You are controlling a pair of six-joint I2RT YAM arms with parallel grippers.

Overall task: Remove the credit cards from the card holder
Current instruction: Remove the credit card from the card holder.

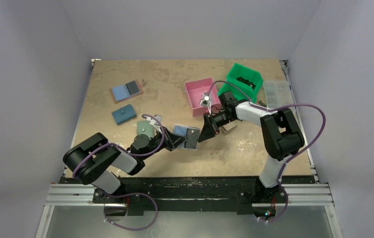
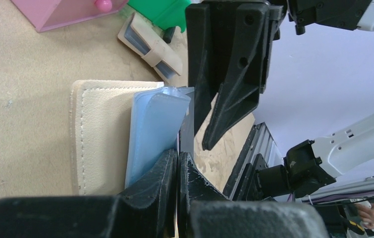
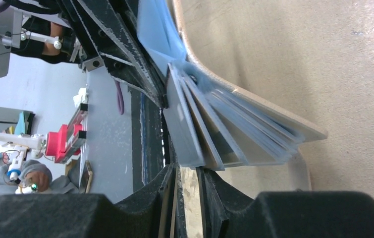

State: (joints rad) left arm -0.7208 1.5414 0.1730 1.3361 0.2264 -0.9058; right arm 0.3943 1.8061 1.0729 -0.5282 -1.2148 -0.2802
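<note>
On the left of the tan bench point(image 1: 175, 72) an opened holder with bright blue and black panels point(image 1: 127, 90) is seen, and a closed teal holder point(image 1: 123, 114) lies nearer the arms. Near the middle of the bench, the card holder point(image 2: 100, 134) is found held open: its stitched beige panel is up off the board, and the pale blue inner panel is lifted. The left tool point(image 2: 178, 157) is closed tight on the edge of that raised blue panel. In the right wrist view, thin grey leaves point(image 3: 194, 134) are fanned out of the holder; whether they are cards or pocket layers cannot be told. The right tool point(image 3: 187, 173) is held with its jaws narrowly parted, its tips set right at the free edge of those leaves, and bare bench is seen through the gap. Just behind it a tan folded wallet point(image 1: 229, 126) lies. Farther back a pink bin point(image 1: 192, 99), a green bin point(image 1: 235, 74) and a clear compartment box point(image 1: 277, 91) are lined up toward the right edge.
</note>
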